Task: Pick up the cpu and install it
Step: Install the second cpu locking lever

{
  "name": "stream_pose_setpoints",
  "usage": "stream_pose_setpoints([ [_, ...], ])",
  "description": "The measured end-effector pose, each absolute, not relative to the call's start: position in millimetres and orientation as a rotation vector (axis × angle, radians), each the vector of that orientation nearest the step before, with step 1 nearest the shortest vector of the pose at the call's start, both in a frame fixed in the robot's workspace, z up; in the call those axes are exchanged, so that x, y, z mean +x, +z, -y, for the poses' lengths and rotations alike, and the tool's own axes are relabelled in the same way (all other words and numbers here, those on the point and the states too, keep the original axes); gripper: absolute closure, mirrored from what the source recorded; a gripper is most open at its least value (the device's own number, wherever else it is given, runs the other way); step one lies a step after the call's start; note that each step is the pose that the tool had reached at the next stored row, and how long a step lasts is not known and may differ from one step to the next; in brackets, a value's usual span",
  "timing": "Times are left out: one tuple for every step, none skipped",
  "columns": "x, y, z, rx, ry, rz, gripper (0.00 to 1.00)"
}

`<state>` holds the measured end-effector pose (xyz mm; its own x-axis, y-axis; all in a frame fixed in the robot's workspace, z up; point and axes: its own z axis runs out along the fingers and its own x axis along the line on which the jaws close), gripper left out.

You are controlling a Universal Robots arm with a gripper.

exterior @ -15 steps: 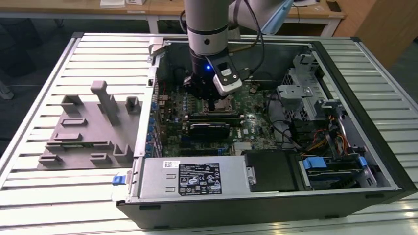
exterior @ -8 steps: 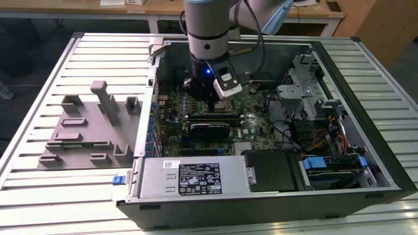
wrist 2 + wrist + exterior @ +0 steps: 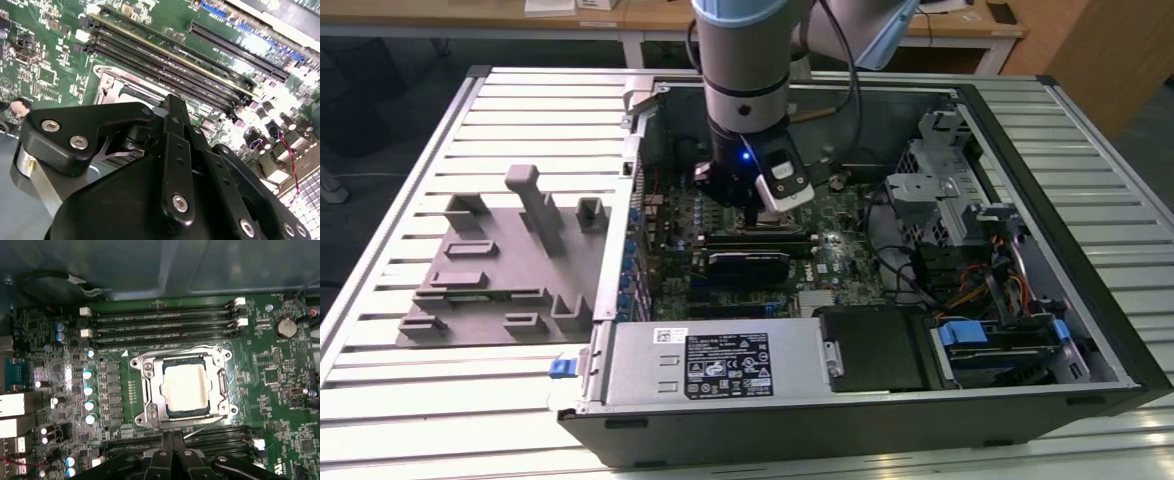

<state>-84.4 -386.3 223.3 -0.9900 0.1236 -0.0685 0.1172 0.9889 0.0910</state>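
Note:
The cpu (image 3: 185,385) lies flat in the motherboard socket, its pale silvery top framed by the socket's metal bracket (image 3: 150,405). A thin wire lever (image 3: 202,426) runs along the bracket's edge nearest the gripper. My gripper (image 3: 172,442) hovers just beside that edge, off the chip, with its black fingers (image 3: 165,447) pressed together and nothing between them. In the exterior view the gripper (image 3: 754,212) hangs low over the board inside the open computer case (image 3: 1067,230). The second wrist view looks past the gripper's black linkage (image 3: 172,165) to a corner of the socket bracket (image 3: 112,85).
Rows of memory slots (image 3: 160,325) flank the socket on two sides. A power supply (image 3: 707,362) and a drive bay with cables (image 3: 987,320) fill the case's near and right parts. Grey plastic blocks (image 3: 494,270) stand on the slatted table at the exterior view's left.

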Motion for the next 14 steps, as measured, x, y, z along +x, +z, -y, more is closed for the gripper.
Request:
stream_pose_setpoints([
  [-84.4, 222.7, 387.6, 0.186, 0.135, -3.062, 0.89],
  [-84.4, 222.0, 388.7, 0.186, 0.135, -3.066, 0.89],
  [-84.4, 221.4, 389.5, 0.187, 0.136, -3.07, 0.89],
  [-84.4, 220.9, 390.2, 0.187, 0.138, -3.074, 0.89],
  [-84.4, 220.4, 390.7, 0.188, 0.141, -3.078, 0.89],
  [-84.4, 220.0, 391.1, 0.189, 0.144, -3.083, 0.89],
  [-84.4, 219.5, 391.5, 0.19, 0.147, -3.089, 0.89],
  [-84.4, 219.0, 391.7, 0.19, 0.148, -3.093, 0.89],
  [-84.4, 218.9, 391.9, 0.191, 0.15, -3.095, 0.89],
  [-84.4, 218.9, 391.8, 0.191, 0.15, -3.095, 0.89],
  [-84.4, 218.9, 391.8, 0.191, 0.151, -3.095, 0.89],
  [-84.4, 218.9, 391.8, 0.191, 0.151, -3.095, 0.89],
  [-84.4, 218.9, 391.9, 0.191, 0.151, -3.095, 0.89],
  [-84.5, 218.9, 391.9, 0.188, 0.152, -3.095, 0.89],
])
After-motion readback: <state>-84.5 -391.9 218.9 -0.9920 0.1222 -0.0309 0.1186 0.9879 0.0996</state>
